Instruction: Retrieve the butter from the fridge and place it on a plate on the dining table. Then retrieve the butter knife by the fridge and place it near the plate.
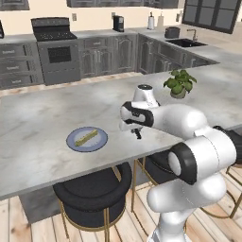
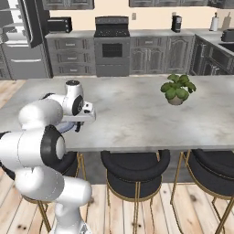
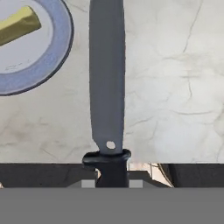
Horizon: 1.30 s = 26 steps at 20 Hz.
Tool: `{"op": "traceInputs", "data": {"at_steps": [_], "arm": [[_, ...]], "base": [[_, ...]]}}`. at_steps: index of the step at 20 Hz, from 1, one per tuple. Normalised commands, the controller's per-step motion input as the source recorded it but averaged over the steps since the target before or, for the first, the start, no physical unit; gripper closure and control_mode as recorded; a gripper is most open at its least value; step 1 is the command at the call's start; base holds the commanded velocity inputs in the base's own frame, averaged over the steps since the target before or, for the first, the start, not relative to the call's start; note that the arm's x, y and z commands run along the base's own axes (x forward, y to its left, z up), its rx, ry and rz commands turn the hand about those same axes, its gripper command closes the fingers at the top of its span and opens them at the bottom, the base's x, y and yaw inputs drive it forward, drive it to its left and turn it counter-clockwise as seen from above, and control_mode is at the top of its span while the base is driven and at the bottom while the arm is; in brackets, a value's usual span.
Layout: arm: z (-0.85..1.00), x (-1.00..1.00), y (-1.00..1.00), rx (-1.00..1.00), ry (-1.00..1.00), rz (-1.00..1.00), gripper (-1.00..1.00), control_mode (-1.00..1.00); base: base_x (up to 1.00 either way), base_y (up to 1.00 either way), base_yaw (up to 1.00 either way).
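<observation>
Slim butter knife w/ black handle and grey blade (image 3: 107, 83) runs up the middle of the hand view, blade pointing to the top edge, handle at the bottom betw. the finger tips. Gripper (image 3: 112, 183) is clenched on the handle, holding the knife above the light grey marbled stone top of the long dining table (image 3: 175, 87). In left base view the gripper (image 1: 136, 132) sits centre frame, low over the table's near half, w/ a short dark bit of knife (image 1: 138, 135) showing under it.

Small round blue-grey plate w/ lighter centre (image 3: 61, 48) is in the upper left corner of the hand view, near the blade but apart from it. Thin pale yellow-green butter stick (image 3: 17, 25) lies on the plate, tilted. In left base view the plate (image 1: 75, 144) is left of centre, left of the gripper, w/ the butter (image 1: 87, 137) lying diagonally across it; bare table (image 1: 38, 118) all round.

In right base view the gripper (image 2: 77, 125) is left of centre, mostly in view beside the white arm; a sliver of the plate (image 2: 68, 127) peeks out beside it.

Small potted green plant (image 1: 178, 84) stands on the table at right of centre, well apart from the plate. Black round stools w/ brass legs (image 1: 94, 194) are tucked under the near edge. Dark grey fridge (image 2: 20, 36) is upper left in right base view, its door looking open. Dark stove (image 1: 56, 49) and dark cabinets line the far wall, upper left.
</observation>
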Motion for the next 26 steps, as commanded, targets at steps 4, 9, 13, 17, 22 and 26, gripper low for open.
{"op": "traceInputs", "data": {"at_steps": [4, 9, 13, 17, 22, 26], "arm": [[-0.54, 0.59, 0.44, -0.04, 0.0, -0.11, 1.0, -1.0], [-0.63, 0.86, 0.17, -0.05, 0.01, -0.14, 1.0, -1.0], [-0.71, 0.81, 0.0, -0.06, 0.04, -0.09, 1.0, -1.0], [-0.52, 0.38, -0.03, -0.02, 0.02, -0.02, 1.0, -1.0], [-0.26, 0.31, -0.01, 0.01, 0.0, 0.05, 1.0, -1.0], [-0.31, 0.34, 0.0, 0.0, 0.0, 0.06, -1.0, -1.0]], "base": [[0.0, 0.0, 0.0], [0.0, 0.0, 0.0], [0.0, 0.0, 0.0], [0.0, 0.0, 0.0], [0.0, 0.0, 0.0], [0.0, 0.0, 0.0]]}}
